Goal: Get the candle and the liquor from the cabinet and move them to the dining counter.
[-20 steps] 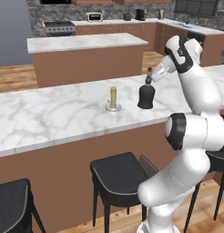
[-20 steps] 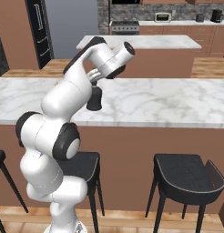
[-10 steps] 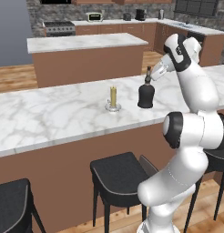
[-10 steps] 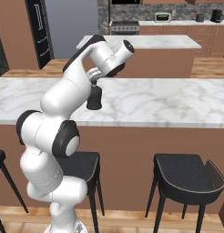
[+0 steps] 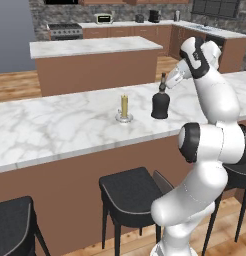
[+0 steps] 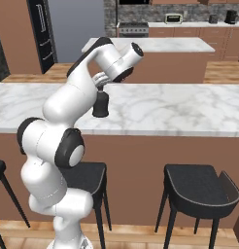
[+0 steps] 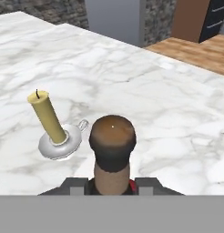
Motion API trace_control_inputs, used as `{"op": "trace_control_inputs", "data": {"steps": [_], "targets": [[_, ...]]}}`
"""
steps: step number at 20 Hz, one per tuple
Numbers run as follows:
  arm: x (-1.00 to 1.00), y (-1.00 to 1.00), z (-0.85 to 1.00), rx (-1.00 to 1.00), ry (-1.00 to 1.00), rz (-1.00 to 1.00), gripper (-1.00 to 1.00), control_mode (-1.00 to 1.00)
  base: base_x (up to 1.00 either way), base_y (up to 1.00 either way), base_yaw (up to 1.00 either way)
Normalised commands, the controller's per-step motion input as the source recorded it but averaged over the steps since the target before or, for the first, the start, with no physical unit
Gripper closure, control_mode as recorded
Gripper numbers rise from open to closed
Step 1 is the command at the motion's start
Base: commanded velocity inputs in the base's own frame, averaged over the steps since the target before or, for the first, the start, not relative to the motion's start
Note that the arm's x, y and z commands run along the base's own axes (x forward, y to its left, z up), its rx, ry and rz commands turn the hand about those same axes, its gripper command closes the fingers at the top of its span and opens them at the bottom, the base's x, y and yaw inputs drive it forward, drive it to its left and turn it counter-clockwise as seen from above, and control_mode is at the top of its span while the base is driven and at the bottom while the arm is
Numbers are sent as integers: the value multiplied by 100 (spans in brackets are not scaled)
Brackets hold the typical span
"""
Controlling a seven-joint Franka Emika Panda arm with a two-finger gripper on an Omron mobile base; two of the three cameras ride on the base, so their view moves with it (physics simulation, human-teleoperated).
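Setting down the small black bell-shaped liquor bottle (image 5: 160,103), we are resting its base on the long white marble surface (image 5: 55,130), having kept it nearly still over the last second, so the second delivery looks nearly done. Our hand (image 5: 163,86) is still gripping the bottle's neck. The pale-yellow candle on its silvery dish (image 5: 124,109) is standing just beside it. The finger tips are visible on either side of the neck.

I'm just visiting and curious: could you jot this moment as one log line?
candle: on dining counter | liquor: standing beside it | gripper: at bottle neck, grip unclear
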Motion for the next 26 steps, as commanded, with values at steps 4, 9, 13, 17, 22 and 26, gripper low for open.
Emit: {"op": "trace_control_inputs", "data": {"steps": [4,9,13,17,22,26], "targets": [[0,0,0,0,0,0,-100,-100,0,0,0],[0,0,0,0,0,0,-100,-100,0,0,0],[4,0,1,0,0,0,-100,-100,0,0,0],[0,0,17,0,-3,0,-100,-100,0,0,0],[0,0,61,-7,-10,-4,-100,-100,0,0,0],[-26,0,76,-13,-9,-12,-100,-100,0,0,0]]}}
